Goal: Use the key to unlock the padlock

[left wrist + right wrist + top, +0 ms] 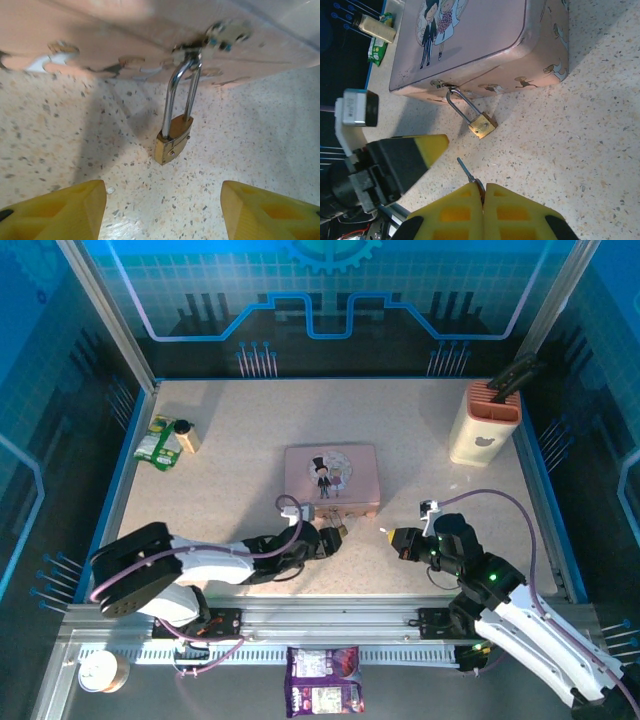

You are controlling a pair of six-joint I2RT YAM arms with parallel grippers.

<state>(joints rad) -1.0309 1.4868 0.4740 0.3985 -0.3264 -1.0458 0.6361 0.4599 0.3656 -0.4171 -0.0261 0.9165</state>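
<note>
– Left wrist view: where does the padlock (173,142) sit?
– Its brass body rests on the speckled surface (60,130). Both legs of the shackle run into the body, and the shackle is hooked through the latch (197,47) on the near side of the pink tin (110,50).
– And the left tool (162,195)?
– Spread wide, one yellow finger at each lower corner and nothing between them. The padlock lies just beyond the gap, not touched.
– The key (466,170)?
– The right wrist view has it pinched in the right tool (484,187), whose fingers are pressed together on its head. The thin blade points toward the padlock, near it but apart.
– From the top external view?
– Both tools are low over the surface in front of the tin, the left close to the padlock, the right off to its right.
</note>
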